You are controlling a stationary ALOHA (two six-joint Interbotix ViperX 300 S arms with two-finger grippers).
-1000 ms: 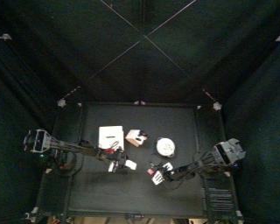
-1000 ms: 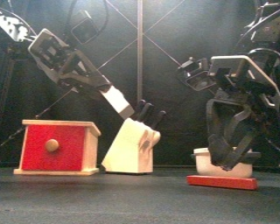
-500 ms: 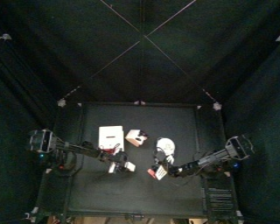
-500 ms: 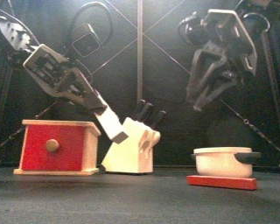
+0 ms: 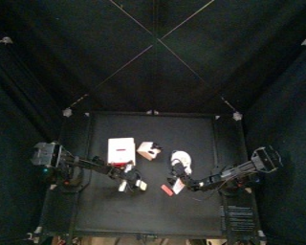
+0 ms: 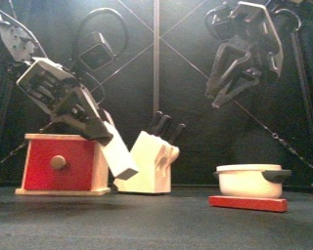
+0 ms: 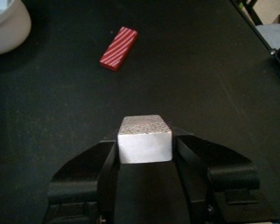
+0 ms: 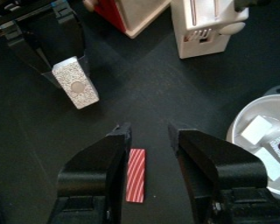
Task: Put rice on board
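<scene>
Currently on my feed: one rice block (image 8: 73, 83) clamped in my left gripper (image 7: 145, 150) above the table (image 7: 60, 114), right gripper (image 8: 149, 136) parted, empty, one red strip (image 8: 136, 173), one white pot (image 6: 248, 179), one knife block (image 6: 149, 164), one red-fronted box (image 6: 66, 164).

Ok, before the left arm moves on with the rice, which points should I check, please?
1. Rice block held: ok, clamped between the left gripper's jaws.
2. Right gripper out of the way: ok, raised, open, empty.
3. Red striped strip clear: ok, lying alone on the table.
4. Bowl clear: ok, apart from both grippers.
5. Landing place known: cannot tell; only the red-fronted box offers a flat white top.
</scene>
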